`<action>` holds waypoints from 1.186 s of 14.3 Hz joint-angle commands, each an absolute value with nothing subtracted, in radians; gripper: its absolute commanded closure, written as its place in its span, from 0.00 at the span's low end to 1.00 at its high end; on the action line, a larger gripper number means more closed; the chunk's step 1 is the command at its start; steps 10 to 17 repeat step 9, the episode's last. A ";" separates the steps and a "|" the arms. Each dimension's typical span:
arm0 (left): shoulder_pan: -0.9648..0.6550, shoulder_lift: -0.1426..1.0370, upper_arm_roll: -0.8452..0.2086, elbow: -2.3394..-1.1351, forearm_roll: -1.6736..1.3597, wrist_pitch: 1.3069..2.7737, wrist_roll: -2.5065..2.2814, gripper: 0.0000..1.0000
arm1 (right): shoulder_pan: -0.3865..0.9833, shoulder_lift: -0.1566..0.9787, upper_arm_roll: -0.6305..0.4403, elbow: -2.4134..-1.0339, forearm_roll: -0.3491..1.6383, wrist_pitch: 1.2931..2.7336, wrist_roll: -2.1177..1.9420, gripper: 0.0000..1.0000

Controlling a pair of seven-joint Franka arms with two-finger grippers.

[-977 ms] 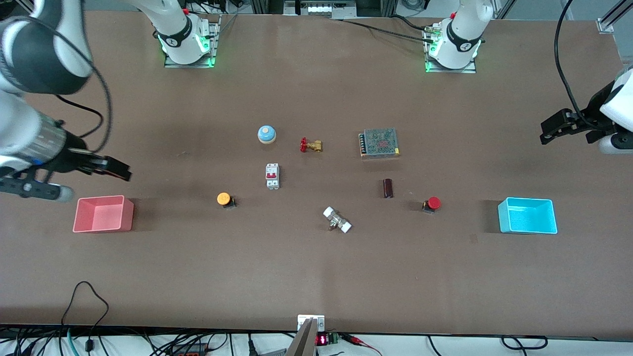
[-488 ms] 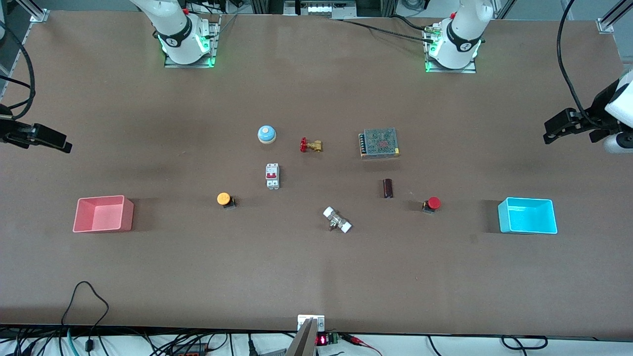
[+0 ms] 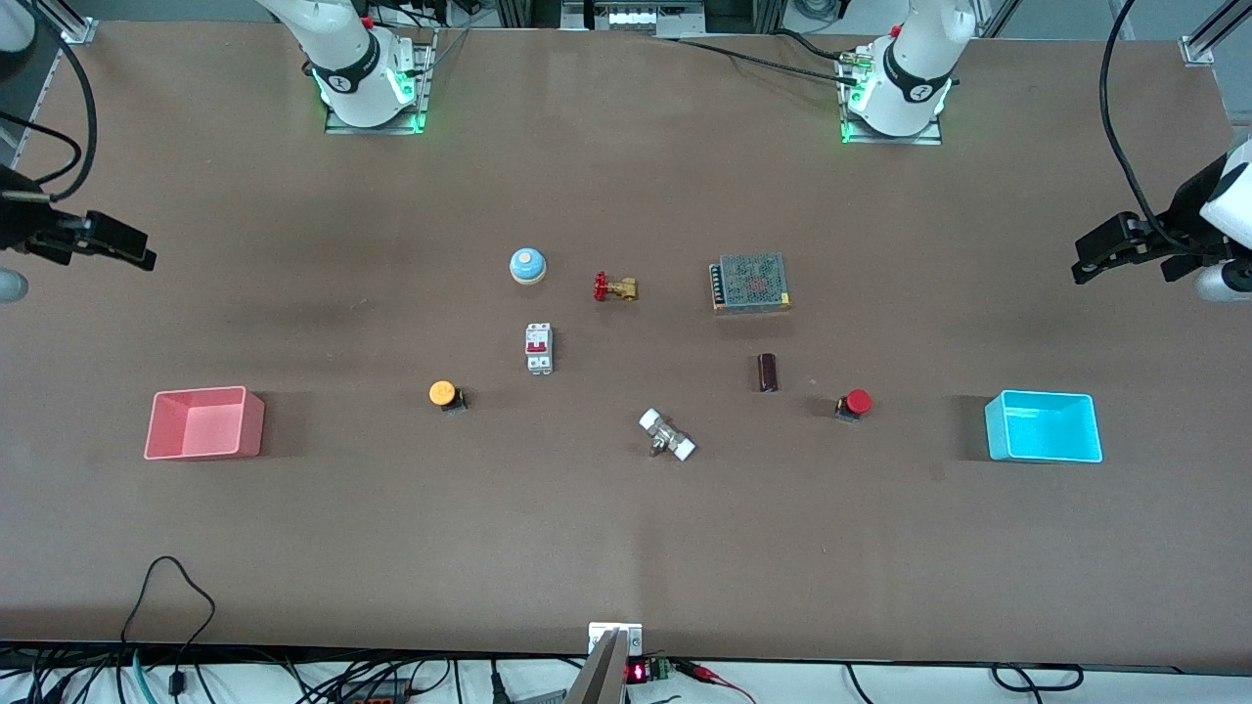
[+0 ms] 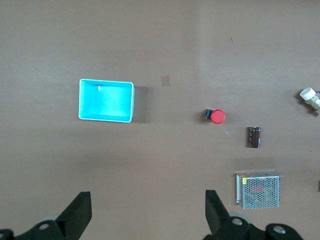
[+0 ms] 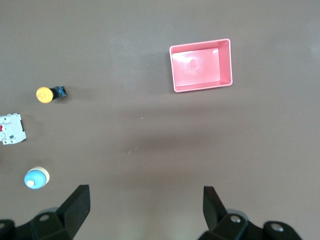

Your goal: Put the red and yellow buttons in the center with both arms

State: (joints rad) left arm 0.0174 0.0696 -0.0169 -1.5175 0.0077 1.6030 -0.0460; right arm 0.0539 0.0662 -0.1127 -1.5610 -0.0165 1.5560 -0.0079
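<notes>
The yellow button [image 3: 443, 393] stands on the brown table between the pink bin and the table's middle; it also shows in the right wrist view [image 5: 44, 94]. The red button [image 3: 857, 402] stands toward the left arm's end, beside the cyan bin; it also shows in the left wrist view [image 4: 217, 117]. My right gripper [image 3: 125, 248] is open and empty, high over the table's edge at the right arm's end [image 5: 145, 210]. My left gripper [image 3: 1095, 256] is open and empty, high over the left arm's end [image 4: 148, 215]. The bare table centre [image 3: 626, 372] lies between the buttons.
A pink bin [image 3: 203, 422] and a cyan bin [image 3: 1043, 426] sit at the table's two ends. Around the middle stand a blue bell [image 3: 527, 265], a brass valve with a red handle [image 3: 614, 287], a circuit breaker [image 3: 539, 347], a mesh power supply [image 3: 750, 282], a dark cylinder [image 3: 768, 372] and a white fitting [image 3: 667, 435].
My right arm has swung up and away from over the pink bin to the table's edge. My left gripper has hardly moved. Both buttons stay where they were.
</notes>
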 commanded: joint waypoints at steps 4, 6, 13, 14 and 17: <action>0.020 0.046 -0.005 -1.534 0.002 1.598 -0.011 0.00 | 0.048 0.012 -0.103 -1.612 -0.052 1.555 -0.038 0.00; 0.020 0.040 -0.006 -1.536 0.003 1.597 -0.011 0.00 | 0.048 0.005 -0.103 -1.612 -0.045 1.555 -0.038 0.00; 0.020 0.031 -0.005 -1.536 0.003 1.598 -0.011 0.00 | 0.048 0.005 -0.101 -1.612 -0.044 1.552 -0.043 0.00; 0.020 0.031 -0.005 -1.536 0.003 1.598 -0.011 0.00 | 0.048 0.005 -0.101 -1.612 -0.044 1.552 -0.043 0.00; 0.020 0.031 -0.005 -1.536 0.003 1.598 -0.011 0.00 | 0.048 0.005 -0.101 -1.612 -0.044 1.552 -0.043 0.00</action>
